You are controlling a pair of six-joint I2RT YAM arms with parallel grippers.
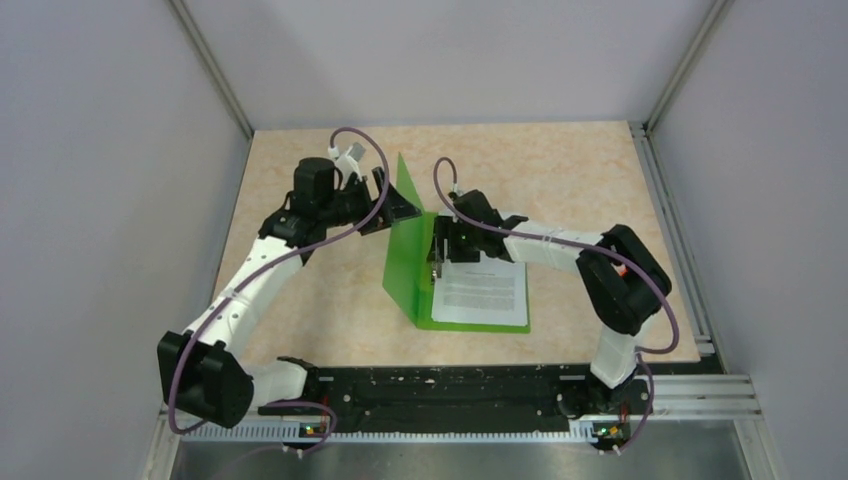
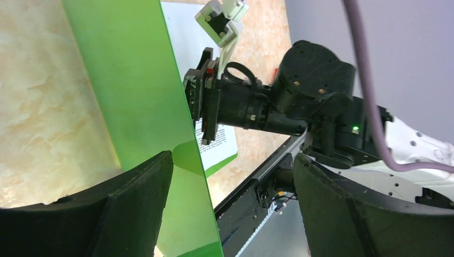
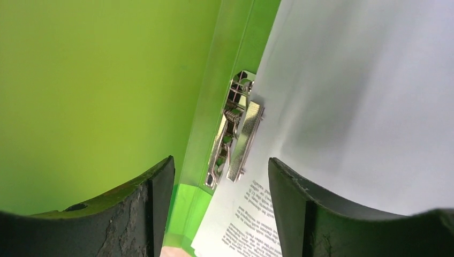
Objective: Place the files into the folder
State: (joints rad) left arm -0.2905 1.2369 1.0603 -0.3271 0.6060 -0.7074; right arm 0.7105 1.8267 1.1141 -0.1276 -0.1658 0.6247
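Observation:
The green folder (image 1: 405, 245) lies open on the table, its front cover standing upright and its back flat under the files (image 1: 482, 290), white sheets with printed text. My left gripper (image 1: 398, 205) is open at the cover's top edge. In the left wrist view the cover (image 2: 134, 80) passes between the fingers of the left gripper (image 2: 233, 163), close to the left finger (image 2: 139, 198). My right gripper (image 1: 440, 262) hangs open over the spine. The right wrist view has the right gripper (image 3: 220, 163) above the metal clip (image 3: 235, 142), which rests on the files (image 3: 348, 96).
A black rail (image 1: 440, 385) with the arm bases runs along the near table edge. Grey walls and aluminium posts (image 1: 215, 75) close in the left, right and back. Purple cables (image 1: 350, 135) loop over both arms.

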